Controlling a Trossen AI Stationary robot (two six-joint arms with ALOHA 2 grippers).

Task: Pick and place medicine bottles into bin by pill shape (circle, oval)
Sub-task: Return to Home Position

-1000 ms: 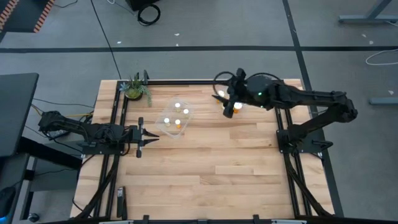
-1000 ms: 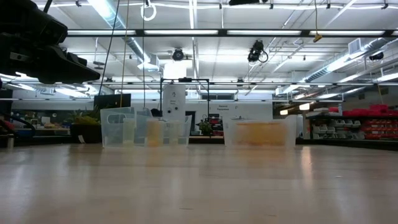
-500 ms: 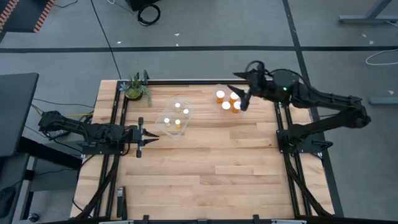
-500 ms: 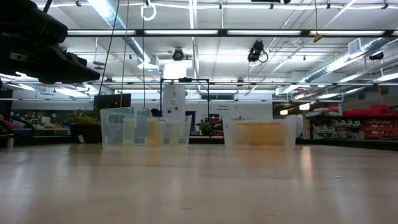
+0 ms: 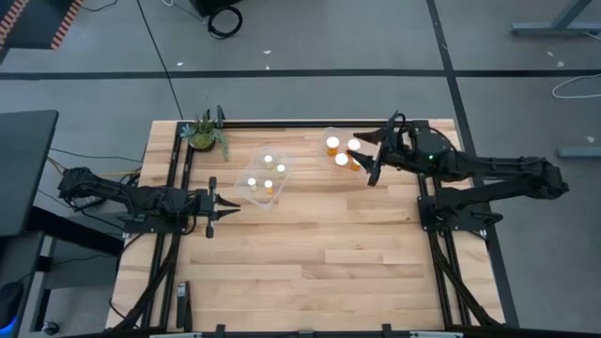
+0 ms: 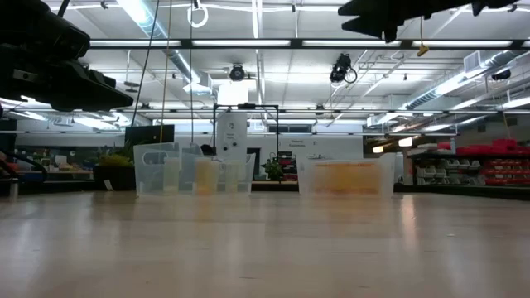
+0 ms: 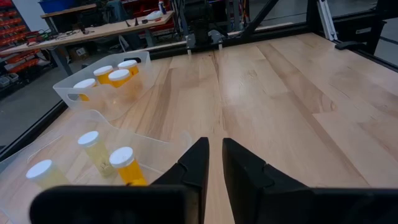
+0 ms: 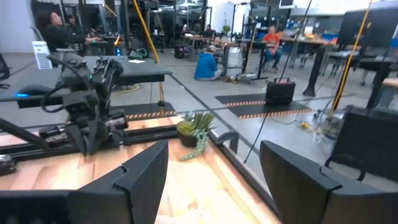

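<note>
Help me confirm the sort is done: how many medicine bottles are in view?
8 medicine bottles: four stand in the left bin, four in the right bin, one of those partly covered in the high view by the right hand.

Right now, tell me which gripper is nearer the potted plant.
Left. The left gripper sits close to the potted plant, on its side of the table; the right gripper is far across, by the right bin.

Potted plant (image 5: pixel 205 133) at a corner of the wooden table (image 5: pixel 310 263), coiled cable (image 5: pixel 223 19) on floor (image 5: pixel 376 38)
</note>
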